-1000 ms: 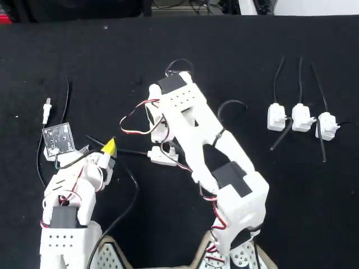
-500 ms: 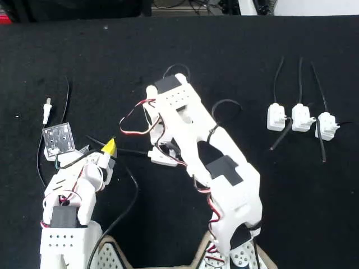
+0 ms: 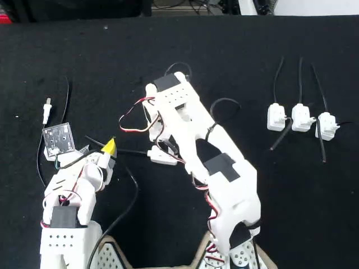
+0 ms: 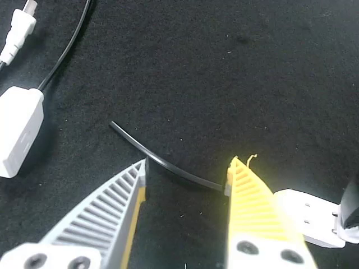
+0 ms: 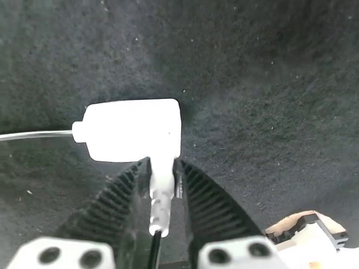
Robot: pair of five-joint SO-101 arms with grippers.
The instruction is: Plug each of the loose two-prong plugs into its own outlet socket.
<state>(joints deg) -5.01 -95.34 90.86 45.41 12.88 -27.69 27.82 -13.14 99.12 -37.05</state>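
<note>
**Right hand** point(image 5: 161, 163) clamped on a two-prong plug point(image 5: 161, 190), whose front meets the white outlet socket point(image 5: 134, 130). In the last second the arm has leaned further over the socket, which has barely shifted, so the plug is probably being pressed in. **Left hand** point(image 4: 186, 165), fingers apart, hovers just beside the socket, above its black cord point(image 4: 162, 167).

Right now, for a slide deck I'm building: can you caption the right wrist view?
Right pincer shut on a white plastic plug touching a white rectangular outlet block on black cloth.
</note>
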